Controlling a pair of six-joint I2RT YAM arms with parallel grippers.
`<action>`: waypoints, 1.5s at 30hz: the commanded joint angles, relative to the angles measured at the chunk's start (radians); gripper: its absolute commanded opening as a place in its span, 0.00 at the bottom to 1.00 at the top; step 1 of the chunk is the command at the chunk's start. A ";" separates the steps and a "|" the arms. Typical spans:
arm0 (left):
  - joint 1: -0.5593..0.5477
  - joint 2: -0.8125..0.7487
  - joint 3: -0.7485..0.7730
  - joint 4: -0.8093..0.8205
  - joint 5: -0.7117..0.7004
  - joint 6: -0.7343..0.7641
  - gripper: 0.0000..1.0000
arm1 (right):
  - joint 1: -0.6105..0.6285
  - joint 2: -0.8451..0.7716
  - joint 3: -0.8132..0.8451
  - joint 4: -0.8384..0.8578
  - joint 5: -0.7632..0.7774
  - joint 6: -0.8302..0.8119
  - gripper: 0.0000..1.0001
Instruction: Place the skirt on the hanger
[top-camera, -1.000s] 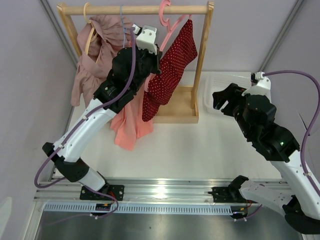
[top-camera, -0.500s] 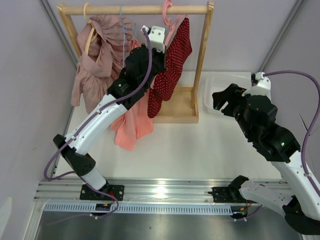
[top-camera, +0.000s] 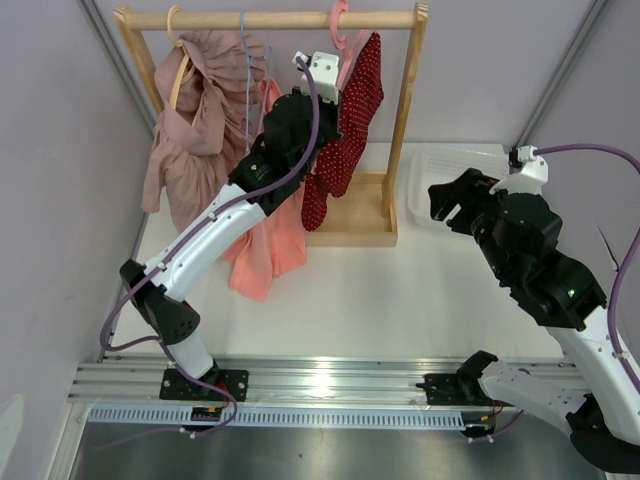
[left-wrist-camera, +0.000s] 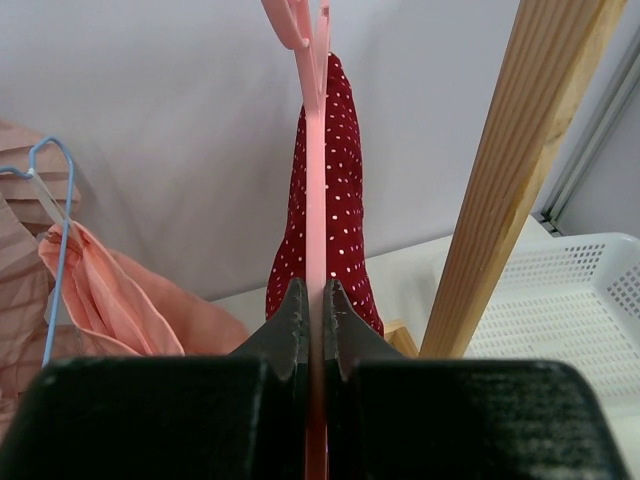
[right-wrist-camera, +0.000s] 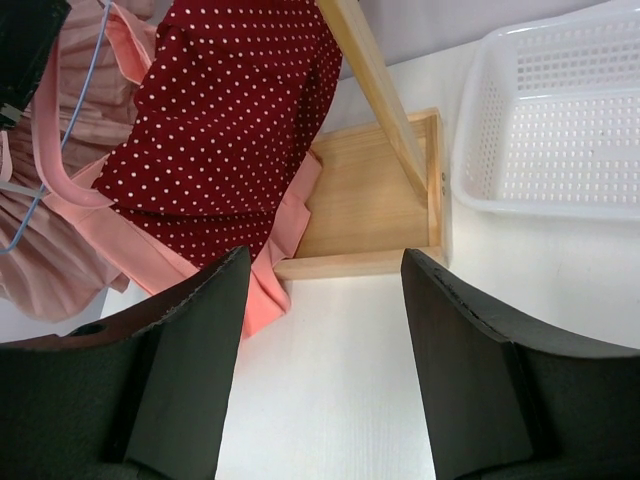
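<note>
Skirt (top-camera: 352, 120) drapes on the hanger (left-wrist-camera: 316, 150) beside the rack's (top-camera: 405, 120) right post, at the surface's (top-camera: 400, 290) far edge, closer to that post than a second ago. My left end effector (left-wrist-camera: 316, 320) is clamped on the hanger; my right end effector (right-wrist-camera: 325, 330) gapes apart. Two other garments (top-camera: 190, 130), two other hangers (left-wrist-camera: 59, 270), one basket (top-camera: 430, 165).

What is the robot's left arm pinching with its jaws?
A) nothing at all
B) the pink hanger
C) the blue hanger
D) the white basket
B: in the left wrist view the left jaws are closed tight on the thin pink hanger, with the red dotted skirt hanging just behind it.
</note>
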 joint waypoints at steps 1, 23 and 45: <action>-0.005 0.000 0.038 0.063 -0.004 0.002 0.00 | -0.005 -0.012 0.017 0.017 -0.001 0.001 0.68; -0.005 -0.068 -0.001 0.099 0.042 0.025 0.43 | -0.010 -0.014 -0.004 0.023 -0.013 0.004 0.68; -0.005 -0.887 -0.747 -0.247 0.125 -0.167 0.74 | -0.027 -0.011 -0.113 0.018 -0.110 -0.014 0.99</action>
